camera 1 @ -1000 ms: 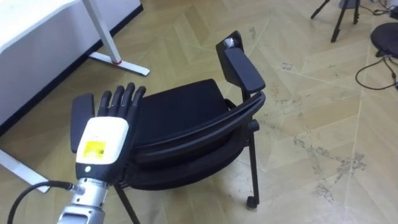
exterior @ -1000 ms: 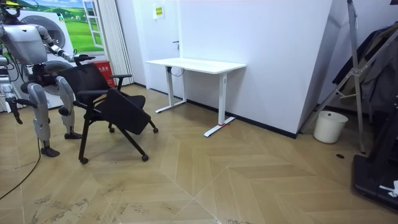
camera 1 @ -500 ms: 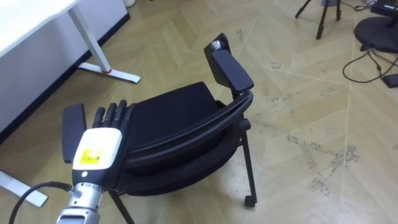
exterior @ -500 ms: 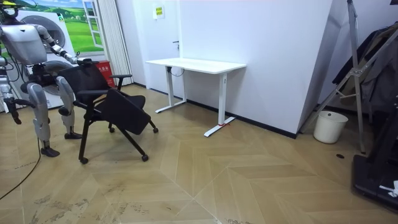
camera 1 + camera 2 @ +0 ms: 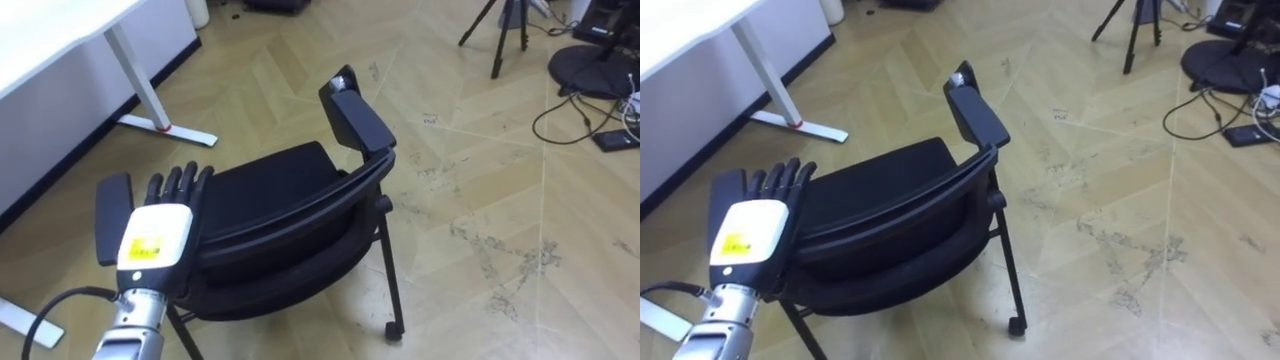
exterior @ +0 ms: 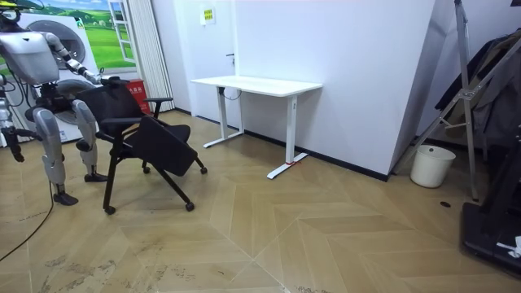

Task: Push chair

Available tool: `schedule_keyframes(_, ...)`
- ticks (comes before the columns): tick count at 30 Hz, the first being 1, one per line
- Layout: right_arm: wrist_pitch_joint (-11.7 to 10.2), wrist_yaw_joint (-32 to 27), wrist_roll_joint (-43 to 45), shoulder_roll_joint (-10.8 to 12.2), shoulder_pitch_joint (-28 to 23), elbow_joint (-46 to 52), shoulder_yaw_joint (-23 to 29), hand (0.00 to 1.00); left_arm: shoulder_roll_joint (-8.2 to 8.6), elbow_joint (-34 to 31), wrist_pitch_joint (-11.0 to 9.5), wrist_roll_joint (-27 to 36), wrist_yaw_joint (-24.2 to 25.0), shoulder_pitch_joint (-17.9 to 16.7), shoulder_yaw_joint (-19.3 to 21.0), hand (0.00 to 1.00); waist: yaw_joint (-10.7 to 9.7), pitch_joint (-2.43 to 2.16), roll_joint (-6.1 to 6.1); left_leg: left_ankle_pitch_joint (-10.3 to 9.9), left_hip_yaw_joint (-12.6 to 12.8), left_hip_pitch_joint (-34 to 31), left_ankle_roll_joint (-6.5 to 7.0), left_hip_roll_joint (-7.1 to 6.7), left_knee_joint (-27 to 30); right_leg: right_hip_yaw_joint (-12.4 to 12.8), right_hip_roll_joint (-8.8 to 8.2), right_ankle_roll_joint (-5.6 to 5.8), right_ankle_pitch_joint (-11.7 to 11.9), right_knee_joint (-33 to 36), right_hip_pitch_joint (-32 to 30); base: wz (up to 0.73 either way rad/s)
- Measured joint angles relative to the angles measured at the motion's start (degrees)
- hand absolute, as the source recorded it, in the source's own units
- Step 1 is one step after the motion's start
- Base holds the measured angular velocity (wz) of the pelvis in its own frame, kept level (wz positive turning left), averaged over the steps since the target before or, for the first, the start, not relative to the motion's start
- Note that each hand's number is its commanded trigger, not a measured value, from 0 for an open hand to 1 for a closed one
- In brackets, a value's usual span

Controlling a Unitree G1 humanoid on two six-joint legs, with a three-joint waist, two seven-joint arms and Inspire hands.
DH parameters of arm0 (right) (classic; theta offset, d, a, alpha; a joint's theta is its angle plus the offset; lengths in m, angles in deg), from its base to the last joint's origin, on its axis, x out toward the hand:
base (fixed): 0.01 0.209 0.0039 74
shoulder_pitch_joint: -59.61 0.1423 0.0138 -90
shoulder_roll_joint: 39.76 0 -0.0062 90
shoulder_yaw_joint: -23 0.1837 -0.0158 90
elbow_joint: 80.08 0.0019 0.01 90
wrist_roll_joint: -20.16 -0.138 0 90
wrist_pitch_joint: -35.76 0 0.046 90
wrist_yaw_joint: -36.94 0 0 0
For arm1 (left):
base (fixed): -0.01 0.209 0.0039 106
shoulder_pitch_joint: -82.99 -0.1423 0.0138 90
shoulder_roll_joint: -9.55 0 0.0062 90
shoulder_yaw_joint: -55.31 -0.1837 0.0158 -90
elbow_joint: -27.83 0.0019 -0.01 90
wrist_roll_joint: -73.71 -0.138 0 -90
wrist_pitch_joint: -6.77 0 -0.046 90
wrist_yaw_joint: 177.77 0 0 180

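The left hand (image 5: pixel 157 232) has black fingers and a white back plate bearing a yellow marking; at six o'clock sit a silver wrist and black cable.

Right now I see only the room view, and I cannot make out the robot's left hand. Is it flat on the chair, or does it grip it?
Observer: The left hand rests against the top of the chair's backrest, beside the left armrest, with its fingers straight and gripping nothing.
Operator: What is on the floor beyond the seat?
Observer: A tripod and a dark round base stand ahead to the robot's right, well apart from the chair.
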Motion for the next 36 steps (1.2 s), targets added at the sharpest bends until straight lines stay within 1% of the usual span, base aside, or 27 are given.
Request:
schedule_keyframes(6, 0.0, -0.2, 0.1, -0.1, 0.1, 0.0, 0.0, 0.0, -0.33, 0.1, -0.3, -0.2, 0.3, -0.1, -0.3, 1.0, 0.2, 0.1, 0.38, 0.0, 0.2, 0.1, 0.0, 0.0, 0.0, 0.2, 0.0, -0.03, 0.0, 0.0, -0.1, 0.0)
schedule_keyframes(9, 0.0, -0.5, 0.0, -0.2, 0.1, -0.1, 0.0, 0.0, -1.13, 0.1, -0.4, -0.3, 1.0, -0.1, -0.7, 1.0, 0.2, 0.21, 0.67, 0.0, 0.6, 0.2, 0.0, 0.02, 0.0, 0.5, 0.01, -0.03, 0.0, 0.0, -0.2, -0.05)
schedule_keyframes(11, 0.0, -0.7, 0.0, -0.3, 0.0, -0.1, 0.1, 0.0, -1.96, 0.1, -0.4, -0.3, 1.3, -0.1, -1.1, 1.0, 0.0, 0.25, 0.72, 0.0, 0.7, 0.1, 0.0, 0.02, 0.0, 0.7, 0.02, -0.03, 0.0, 0.1, -0.2, -0.02)
schedule_keyframes(18, 0.0, -0.1, -0.1, -0.3, 0.1, 0.0, 0.1, 0.0, -1.8, 0.2, -0.1, -0.1, 1.1, -0.1, -1.1, 1.0, -0.4, 0.32, 0.61, 0.0, 0.7, 0.1, 0.0, 0.01, -0.1, 0.7, 0.03, -0.02, 0.0, 0.0, -0.2, 0.0)
schedule_keyframes(21, 0.0, 0.5, -1.8, -0.3, 0.4, 0.0, 0.1, 0.0, -1.85, 0.0, 0.0, -0.1, 1.0, -0.1, -1.1, 1.0, -0.5, 0.4, 0.63, 0.0, 0.7, 0.1, 0.0, 0.02, -0.1, 0.8, 0.03, -0.02, 0.0, 0.0, -0.3, 0.0)
schedule_keyframes(24, 0.0, 1.3, -5.5, -0.3, 0.7, 0.1, 0.7, 0.0, -2.25, -0.6, -0.2, 0.0, 0.9, -0.1, -1.0, 1.0, -0.7, 0.48, 0.64, 0.0, 0.7, -0.2, 0.0, 0.02, -0.1, 1.1, 0.03, -0.02, 0.0, 0.1, -0.8, 0.0)
schedule_keyframes(27, -0.1, 1.3, -11.6, -0.2, -0.1, 0.6, 4.4, 0.0, -2.52, -0.5, -0.7, 0.3, 0.6, -0.2, -0.2, 1.0, -1.1, 0.57, 0.64, 0.0, 1.1, -0.5, 0.0, 0.03, -0.1, 1.6, 0.05, -0.01, 0.0, 0.2, -1.5, -0.07)
schedule_keyframes(29, -0.3, 1.1, -18.8, -0.2, -1.7, 1.6, 11.0, 0.0, -3.18, -0.5, -1.0, 0.4, 0.5, -0.3, 0.6, 1.0, -2.4, 0.62, 0.47, 0.0, 1.2, -0.7, 0.0, 0.03, -0.1, 1.7, 0.05, -0.01, 0.0, 0.3, -1.6, 0.0)
schedule_keyframes(30, -0.4, 0.9, -20.2, -0.2, -2.5, 2.4, 12.5, 0.0, -3.24, -0.5, -1.2, 0.4, 0.3, -0.4, 1.0, 1.0, -2.7, 0.64, 0.44, 0.0, 1.2, -0.9, 0.0, 0.03, -0.1, 1.8, 0.05, -0.01, 0.0, 0.4, -1.7, -0.04)
schedule_keyframes(31, -0.8, -0.2, -22.8, -0.2, -4.0, 4.4, 15.4, 0.0, -3.27, 0.0, -1.6, 0.4, -0.5, -0.5, 1.6, 1.0, -3.0, 0.66, 0.42, 0.0, 1.5, -1.1, 0.0, 0.06, -0.1, 1.8, 0.08, -0.01, 0.0, 0.5, -2.1, -0.1)
schedule_keyframes(32, -0.8, -1.8, -23.7, -0.2, -5.4, 6.9, 19.3, 0.0, -3.41, 0.7, -2.2, 0.4, -1.4, -0.5, 2.5, 1.0, -3.7, 0.66, 0.43, 0.0, 1.5, -1.3, 0.0, 0.05, -0.1, 2.3, 0.1, -0.01, 0.0, 1.0, -2.7, -0.09)
schedule_keyframes(33, -0.8, -2.9, -23.7, -0.1, -6.1, 8.6, 21.5, 0.0, -3.72, 1.2, -2.6, 0.4, -1.9, -0.5, 2.7, 1.0, -4.3, 0.67, 0.4, 0.0, 1.5, -1.4, 0.0, 0.04, -0.1, 2.3, 0.09, 0.0, 0.0, 1.1, -2.8, -0.07)
schedule_keyframes(34, -0.8, -5.3, -23.4, 0.0, -7.0, 13.3, 25.5, 0.0, -4.1, 1.9, -3.2, 0.4, -2.2, -0.6, 3.8, 1.0, -5.2, 0.68, 0.39, 0.0, 1.7, -1.7, 0.0, 0.02, -0.1, 2.4, 0.09, 0.02, 0.0, 1.3, -2.8, -0.07)
schedule_keyframes(35, -1.3, -8.5, -21.9, 0.0, -8.2, 19.1, 28.7, 0.0, -4.34, 2.0, -3.2, 0.9, -2.5, -1.3, 4.9, 1.0, -6.6, 0.7, 0.34, 0.0, 1.9, -2.1, 0.0, 0.01, 0.0, 2.5, 0.05, 0.06, 0.0, 1.7, -3.4, -0.13)
schedule_keyframes(36, -2.1, -10.2, -20.8, 0.1, -8.8, 22.5, 29.6, 0.0, -4.62, 2.0, -3.2, 1.2, -2.7, -1.5, 5.3, 1.0, -6.8, 0.8, 0.2, 0.0, 2.1, -2.2, 0.0, -0.02, 0.0, 2.9, 0.04, 0.08, -0.1, 2.2, -3.8, -0.18)
